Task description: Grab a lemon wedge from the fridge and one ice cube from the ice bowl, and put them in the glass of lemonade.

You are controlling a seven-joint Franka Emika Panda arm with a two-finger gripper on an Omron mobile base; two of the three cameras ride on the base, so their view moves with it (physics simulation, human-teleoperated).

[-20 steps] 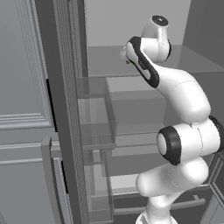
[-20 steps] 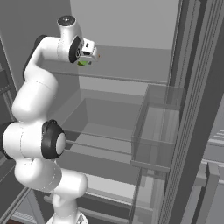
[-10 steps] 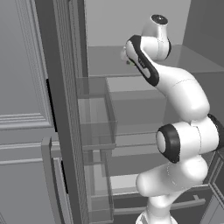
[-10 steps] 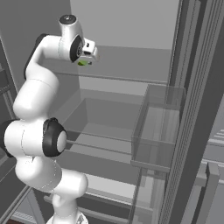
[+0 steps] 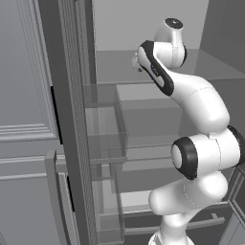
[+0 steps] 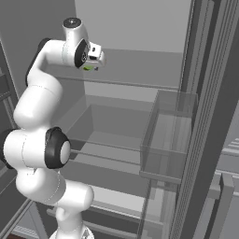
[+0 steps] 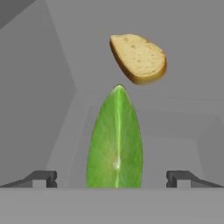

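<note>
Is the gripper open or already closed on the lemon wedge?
Open. In the hand view both fingertips stand far apart, with the lemon wedge centred between them and clear gaps on each side.

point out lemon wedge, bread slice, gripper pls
lemon wedge (image 7: 116,144), hand view, middle of its green cut face.
bread slice (image 7: 139,58), hand view, centre of its pale crumb.
gripper (image 7: 112,178), hand view, midway between its open fingertips, wedge between them.

1. Glossy white arm (image 5: 201,103) of rounded, bulbous segments.
2. Dark grey to black bands and round caps at the joints.
3. Two small dark grey finger tips (image 7: 43,178).
</note>
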